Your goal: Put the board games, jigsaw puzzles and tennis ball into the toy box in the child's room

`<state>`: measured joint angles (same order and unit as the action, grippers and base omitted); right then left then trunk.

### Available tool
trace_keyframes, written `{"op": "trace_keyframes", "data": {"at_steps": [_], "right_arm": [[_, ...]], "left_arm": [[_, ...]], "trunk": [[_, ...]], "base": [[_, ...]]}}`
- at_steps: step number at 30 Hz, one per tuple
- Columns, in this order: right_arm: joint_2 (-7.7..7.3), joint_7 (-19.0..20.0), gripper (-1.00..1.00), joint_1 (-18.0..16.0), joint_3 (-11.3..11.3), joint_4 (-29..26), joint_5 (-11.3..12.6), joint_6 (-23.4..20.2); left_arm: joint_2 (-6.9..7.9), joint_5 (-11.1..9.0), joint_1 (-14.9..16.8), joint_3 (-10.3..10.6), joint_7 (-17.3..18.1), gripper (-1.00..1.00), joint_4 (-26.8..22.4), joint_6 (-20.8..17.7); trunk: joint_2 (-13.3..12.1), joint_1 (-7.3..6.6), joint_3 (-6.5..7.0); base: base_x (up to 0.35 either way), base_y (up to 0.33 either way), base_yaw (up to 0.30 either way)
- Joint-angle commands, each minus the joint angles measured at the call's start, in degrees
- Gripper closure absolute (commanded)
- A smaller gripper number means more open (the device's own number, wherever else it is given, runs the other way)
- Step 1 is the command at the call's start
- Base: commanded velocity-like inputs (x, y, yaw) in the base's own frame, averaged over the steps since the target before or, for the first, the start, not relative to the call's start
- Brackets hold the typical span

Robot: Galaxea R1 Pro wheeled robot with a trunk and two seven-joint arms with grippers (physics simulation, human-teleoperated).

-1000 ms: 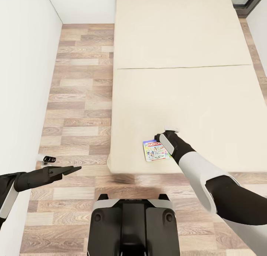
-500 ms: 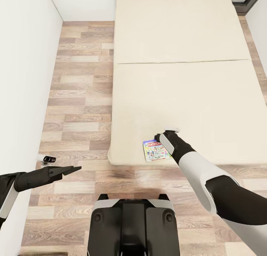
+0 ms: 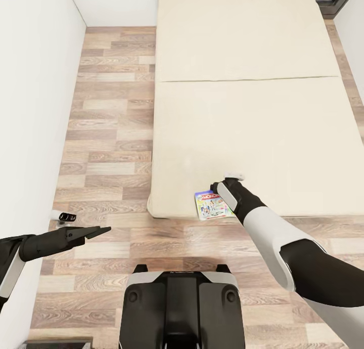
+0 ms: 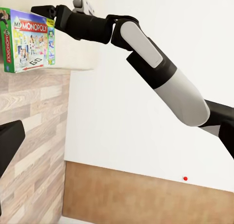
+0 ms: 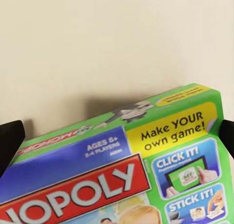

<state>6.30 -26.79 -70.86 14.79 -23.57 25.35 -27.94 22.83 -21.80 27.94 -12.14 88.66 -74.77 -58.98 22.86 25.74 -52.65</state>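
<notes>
Right arm (image 3: 283, 248): white shell forearm, black elbow & wrist sections, small white cap at the tip w/ grey strip along the wrist. Left arm (image 3: 20, 253): black w/ white panel near elbow, tapering to slim black fingers (image 3: 93, 231). Base (image 3: 182, 303): glossy black housing, grey top edge, two round black knobs.

A cream bed (image 3: 242, 86) fills the head view from 12 to 3 o'clock — a thin seam (image 3: 247, 79) crosses it from side to side. A wood-plank floor (image 3: 108, 136) runs beside it toward 9 o'clock, up to a white wall (image 3: 30, 111). At 1 o'clock — a dark window frame (image 3: 336, 0).
</notes>
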Motion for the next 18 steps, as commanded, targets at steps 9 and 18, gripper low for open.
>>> {"op": "trace_keyframes", "data": {"at_steps": [9,18], "right_arm": [[-0.06,-0.46,-1.0,0.02,0.33,0.1,1.63,-0.03],[-0.06,-0.46,-1.0,0.02,0.31,0.1,1.63,-0.01]], "left_arm": [[0.02,0.0,0.02,0.01,0.2,-1.0,-0.02,-0.62],[0.02,0.05,0.01,0.01,0.2,-1.0,-0.02,-0.63]], "trunk": [[0.06,0.04,-0.07],[0.06,0.04,-0.07]], "base": [[-0.007,0.0,0.0],[-0.038,0.0,0.0]]}}
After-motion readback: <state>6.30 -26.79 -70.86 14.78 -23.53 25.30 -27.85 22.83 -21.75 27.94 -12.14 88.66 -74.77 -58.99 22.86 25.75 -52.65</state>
